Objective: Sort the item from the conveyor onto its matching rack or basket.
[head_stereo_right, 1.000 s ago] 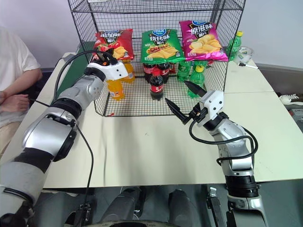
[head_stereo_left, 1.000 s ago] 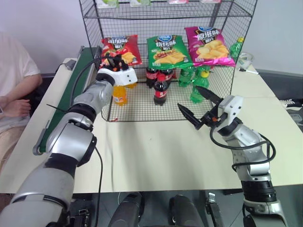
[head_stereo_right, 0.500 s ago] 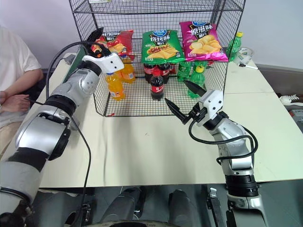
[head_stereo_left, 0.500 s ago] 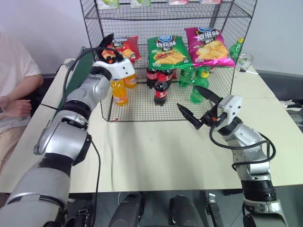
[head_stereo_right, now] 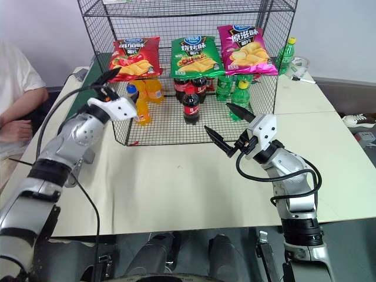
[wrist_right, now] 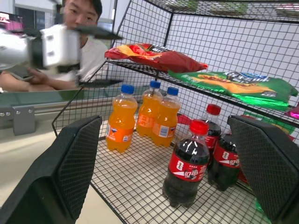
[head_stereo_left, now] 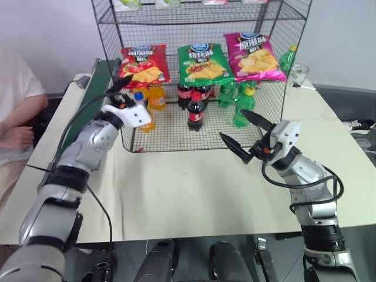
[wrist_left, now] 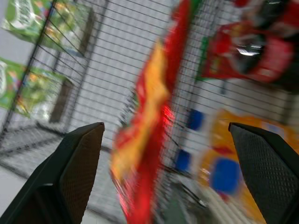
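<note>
1. The two head views look forward and down from above the arms, taking in the table (head_stereo_left: 194, 188), the wire rack (head_stereo_left: 200, 64) and the conveyor (head_stereo_left: 88, 100); the right eye sits slightly to the side.
2. The left wrist view looks along its fingers (wrist_left: 70, 172), close to the rack's mesh, with the red crisp bag (wrist_left: 147, 135) edge-on between the fingertips.
3. The right wrist view looks between its fingers (wrist_right: 70, 172) into the rack's lower tier from nearby, past bottles.
4. All views share the rack and red bag.
</note>
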`<control>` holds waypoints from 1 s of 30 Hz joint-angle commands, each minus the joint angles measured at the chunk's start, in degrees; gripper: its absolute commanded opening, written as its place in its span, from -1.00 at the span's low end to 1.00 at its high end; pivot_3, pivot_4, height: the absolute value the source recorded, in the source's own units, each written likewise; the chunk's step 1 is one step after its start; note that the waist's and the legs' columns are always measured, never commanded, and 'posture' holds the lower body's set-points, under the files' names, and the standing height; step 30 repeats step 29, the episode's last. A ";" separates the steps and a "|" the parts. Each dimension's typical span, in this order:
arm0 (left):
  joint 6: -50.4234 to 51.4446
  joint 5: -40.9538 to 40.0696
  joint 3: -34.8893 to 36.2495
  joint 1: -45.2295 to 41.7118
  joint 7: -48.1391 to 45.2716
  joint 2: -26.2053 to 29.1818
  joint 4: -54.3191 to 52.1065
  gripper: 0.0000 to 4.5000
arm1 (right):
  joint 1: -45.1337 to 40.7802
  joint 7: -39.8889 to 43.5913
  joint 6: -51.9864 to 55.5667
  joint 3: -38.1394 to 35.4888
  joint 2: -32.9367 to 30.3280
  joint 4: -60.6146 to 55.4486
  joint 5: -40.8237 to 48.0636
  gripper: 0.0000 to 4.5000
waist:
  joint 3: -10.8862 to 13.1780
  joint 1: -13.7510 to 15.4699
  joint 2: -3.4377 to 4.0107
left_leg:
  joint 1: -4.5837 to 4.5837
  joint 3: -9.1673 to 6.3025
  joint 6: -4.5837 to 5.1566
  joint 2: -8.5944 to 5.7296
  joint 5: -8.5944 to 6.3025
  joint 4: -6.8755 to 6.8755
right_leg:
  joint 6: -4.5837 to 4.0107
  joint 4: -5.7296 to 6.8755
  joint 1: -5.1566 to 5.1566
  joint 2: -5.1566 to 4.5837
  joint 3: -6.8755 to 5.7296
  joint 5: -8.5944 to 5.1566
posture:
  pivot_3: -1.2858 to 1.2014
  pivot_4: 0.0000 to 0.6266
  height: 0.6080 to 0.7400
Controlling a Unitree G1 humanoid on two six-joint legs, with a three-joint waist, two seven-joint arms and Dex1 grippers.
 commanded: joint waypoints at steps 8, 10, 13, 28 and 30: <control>9.85 -31.96 18.17 20.95 -17.28 1.07 -30.53 0.98 | -0.56 2.08 -1.27 -2.07 -1.96 0.52 1.24 1.00 | -0.02 -0.27 0.06 | 0.03 0.07 0.00 0.05 0.00 -0.10 | -0.03 0.01 -0.12 0.01 0.22 0.00 | 0.03 -0.52 1.00; 17.82 -45.01 21.88 26.88 -25.01 1.22 -34.43 0.98 | -0.24 3.53 -0.63 -2.83 -3.26 0.36 2.11 1.00 | -0.02 -0.18 0.06 | 0.03 0.08 0.01 0.05 -0.01 -0.06 | -0.04 0.00 -0.07 -0.02 0.23 0.00 | 0.03 -0.52 1.00; 28.91 -58.38 27.56 34.90 -32.05 3.25 -38.79 0.98 | 1.23 7.66 1.53 -4.30 -7.09 -0.71 4.70 1.00 | -0.01 -0.28 0.10 | 0.04 0.12 0.04 0.04 -0.03 -0.08 | -0.05 -0.03 -0.08 -0.14 0.27 -0.01 | 0.03 -0.52 1.00; 36.13 -62.83 43.96 49.21 -45.27 8.29 -31.20 0.98 | 14.22 22.02 6.90 -16.47 -23.10 1.85 11.16 1.00 | 0.00 -0.02 0.09 | 0.08 0.27 0.17 0.07 -0.18 -0.10 | -0.47 -0.22 0.08 -0.35 0.24 -0.28 | 0.03 -0.52 1.00; 33.72 -61.09 43.91 49.56 -45.78 8.12 -30.13 0.98 | 14.33 22.03 6.80 -16.63 -23.04 2.20 10.97 1.00 | 0.00 -0.02 0.09 | 0.07 0.28 0.18 0.07 -0.18 -0.12 | -0.48 -0.25 0.07 -0.35 0.24 -0.28 | 0.03 -0.52 1.00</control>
